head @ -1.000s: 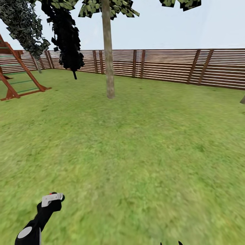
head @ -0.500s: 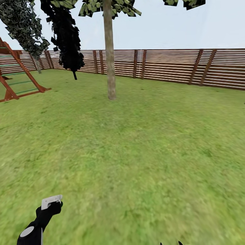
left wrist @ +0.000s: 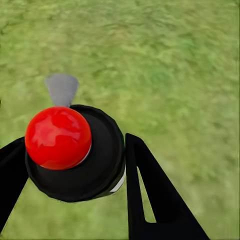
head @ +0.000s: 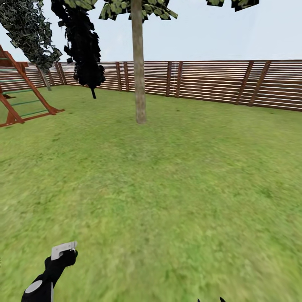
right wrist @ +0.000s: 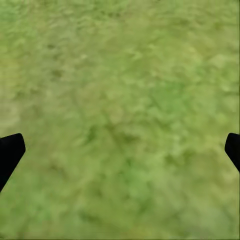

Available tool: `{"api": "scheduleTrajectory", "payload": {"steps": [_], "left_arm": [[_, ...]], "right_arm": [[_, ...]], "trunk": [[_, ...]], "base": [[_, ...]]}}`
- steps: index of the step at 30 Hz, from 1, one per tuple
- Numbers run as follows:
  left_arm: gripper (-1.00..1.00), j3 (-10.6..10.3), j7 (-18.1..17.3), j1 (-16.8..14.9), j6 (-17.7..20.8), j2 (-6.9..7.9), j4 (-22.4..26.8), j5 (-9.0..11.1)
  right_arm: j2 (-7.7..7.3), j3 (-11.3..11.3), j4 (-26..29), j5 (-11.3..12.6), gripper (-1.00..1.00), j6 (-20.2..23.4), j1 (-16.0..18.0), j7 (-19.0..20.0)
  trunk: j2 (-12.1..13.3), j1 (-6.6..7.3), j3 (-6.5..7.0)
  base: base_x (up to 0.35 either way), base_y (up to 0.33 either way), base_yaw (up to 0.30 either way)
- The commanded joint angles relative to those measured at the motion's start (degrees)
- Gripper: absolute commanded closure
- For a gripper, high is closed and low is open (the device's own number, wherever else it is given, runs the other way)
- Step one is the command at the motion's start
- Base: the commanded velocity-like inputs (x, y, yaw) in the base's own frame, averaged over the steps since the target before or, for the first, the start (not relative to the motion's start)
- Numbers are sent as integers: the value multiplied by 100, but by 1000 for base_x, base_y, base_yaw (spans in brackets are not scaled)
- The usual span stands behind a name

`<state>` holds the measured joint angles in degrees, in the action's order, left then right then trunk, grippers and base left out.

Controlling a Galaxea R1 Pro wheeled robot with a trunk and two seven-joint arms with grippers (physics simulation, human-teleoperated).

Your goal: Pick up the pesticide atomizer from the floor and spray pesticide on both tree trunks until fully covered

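The pickup is done: the left gripper (left wrist: pixel 75 165) is clenched around the pesticide atomizer (left wrist: pixel 75 155), its black fingers pressed against either side of the dark body, with the red top facing the wrist camera and grass underneath. In the head view the same gripper (head: pixel 63 253) sits low and well short of the tree trunk (head: pixel 139 75), carrying the bottle's pale nozzle. The right gripper (right wrist: pixel 120 145) hangs released — two dark fingertips wide apart, nothing but lawn between them.

What is left, by the look of it, is all the spraying. The trunk shows plain grey-beige, and a broad stretch of the garden (head: pixel 167 176) lies between it and the robot, so the approach looks unfinished.

The count: one thick trunk in sight, with the brown slat fence (head: pixel 209 82) behind it; two dark slim trees (head: pixel 84 46) off to its left; one red climbing frame (head: pixel 21 92) farther left again. One atomizer, two grippers.
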<state>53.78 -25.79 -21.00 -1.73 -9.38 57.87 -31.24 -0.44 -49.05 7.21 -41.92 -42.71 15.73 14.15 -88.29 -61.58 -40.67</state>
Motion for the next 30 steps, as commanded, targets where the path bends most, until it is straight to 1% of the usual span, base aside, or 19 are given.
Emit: {"api": "scheduleTrajectory", "payload": {"steps": [1, 7, 8, 10, 13, 18, 30], "left_arm": [[100, 3, 5, 0, 1, -1, -5, 3], [100, -44, -10, 0, 0, -24, -63, 2], [100, -76, -16, 0, 3, -31, -65, 3], [100, -211, -17, 0, 5, -20, -56, 4], [100, -268, -7, 0, 6, -23, -43, 4], [100, -288, -13, 0, 6, -44, -71, 10], [100, -286, -22, 0, -1, -43, -82, 13]], "right_arm": [[0, 0, 0, 0, -100, 0, 0, 0], [0, 0, 0, 0, -100, 0, 0, 0], [0, 0, 0, 0, -100, 0, 0, 0], [0, 0, 0, 0, -100, 0, 0, 0], [0, 0, 0, 0, -100, 0, 0, 0], [0, 0, 0, 0, -100, 0, 0, 0], [0, 0, 0, 0, -100, 0, 0, 0]], "trunk": [[0, 0, 0], [0, 0, 0], [0, 0, 0], [0, 0, 0], [0, 0, 0], [0, 0, 0], [0, 0, 0]], "base": [[194, 254, 0], [236, 240, 0], [273, 217, 0], [277, 215, 0], [279, 210, 0], [294, 171, 0], [306, 133, 0]]}}
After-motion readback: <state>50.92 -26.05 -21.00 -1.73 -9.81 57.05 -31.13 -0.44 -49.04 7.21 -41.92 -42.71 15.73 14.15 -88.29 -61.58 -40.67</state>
